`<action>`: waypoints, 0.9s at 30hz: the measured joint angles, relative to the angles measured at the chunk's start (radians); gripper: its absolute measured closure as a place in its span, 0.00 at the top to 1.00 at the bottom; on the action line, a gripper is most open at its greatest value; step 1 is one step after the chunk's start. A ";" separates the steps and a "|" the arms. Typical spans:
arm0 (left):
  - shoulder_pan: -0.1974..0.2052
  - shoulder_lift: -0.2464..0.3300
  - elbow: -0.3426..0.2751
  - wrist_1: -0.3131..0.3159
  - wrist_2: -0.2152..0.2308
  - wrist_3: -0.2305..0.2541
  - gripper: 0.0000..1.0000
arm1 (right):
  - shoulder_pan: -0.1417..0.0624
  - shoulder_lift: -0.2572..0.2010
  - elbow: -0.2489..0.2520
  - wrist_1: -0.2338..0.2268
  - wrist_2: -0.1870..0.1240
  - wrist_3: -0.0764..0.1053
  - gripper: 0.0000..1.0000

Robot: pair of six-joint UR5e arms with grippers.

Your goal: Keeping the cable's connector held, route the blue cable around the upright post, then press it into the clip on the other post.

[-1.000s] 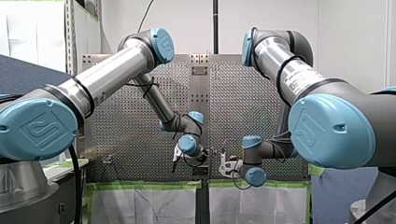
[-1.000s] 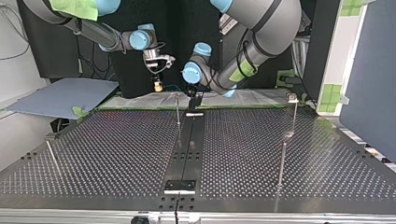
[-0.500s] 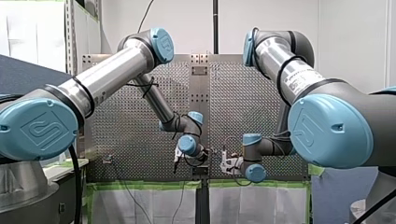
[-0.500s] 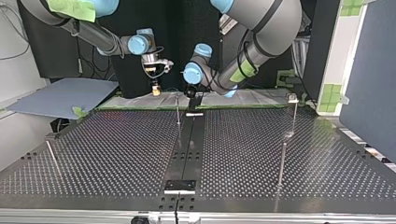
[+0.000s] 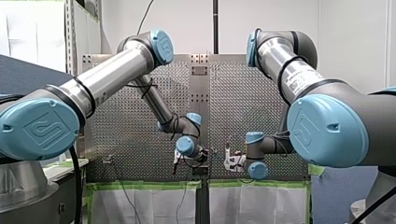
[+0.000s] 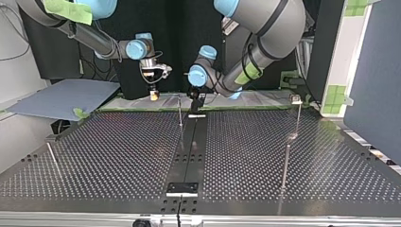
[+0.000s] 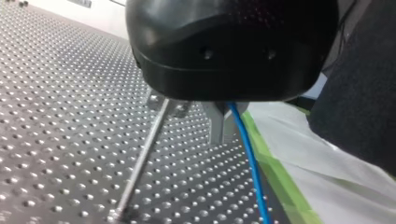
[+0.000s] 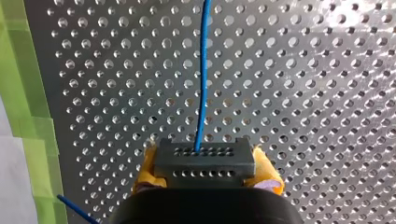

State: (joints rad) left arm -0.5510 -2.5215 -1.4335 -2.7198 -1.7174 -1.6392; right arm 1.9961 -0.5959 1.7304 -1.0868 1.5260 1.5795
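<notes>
The thin blue cable (image 8: 201, 93) leaves the dark grey connector block (image 8: 203, 158), clamped between my right hand's (image 8: 205, 170) yellow pads (over the perforated metal bench (image 8: 327, 93), near its green-taped edge). My left hand (image 7: 223, 137), narrow, pinches the cable beside the thin upright metal post (image 7: 142, 158).

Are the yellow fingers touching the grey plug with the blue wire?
Touching. The right wrist view shows the connector squeezed between the right gripper's yellow fingers, no gap either side.

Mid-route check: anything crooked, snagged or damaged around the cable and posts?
Nothing stands out: the connector sits square in my right gripper, the blue cable runs straight out of it, and the middle post stands upright.
</notes>
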 joint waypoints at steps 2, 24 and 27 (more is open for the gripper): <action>0.001 -0.005 0.004 0.000 0.004 -0.005 0.00 | -0.001 0.000 -0.002 0.004 0.001 -0.001 0.00; 0.020 -0.012 0.059 0.033 0.016 -0.092 0.00 | -0.052 0.000 -0.084 0.066 -0.003 -0.003 0.00; 0.030 -0.022 0.069 0.029 0.013 -0.106 0.00 | -0.065 0.000 -0.090 0.081 -0.003 -0.009 0.00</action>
State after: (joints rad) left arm -0.5210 -2.5435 -1.3648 -2.6909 -1.7041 -1.7454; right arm 1.9311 -0.5958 1.6402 -1.0055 1.5226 1.5703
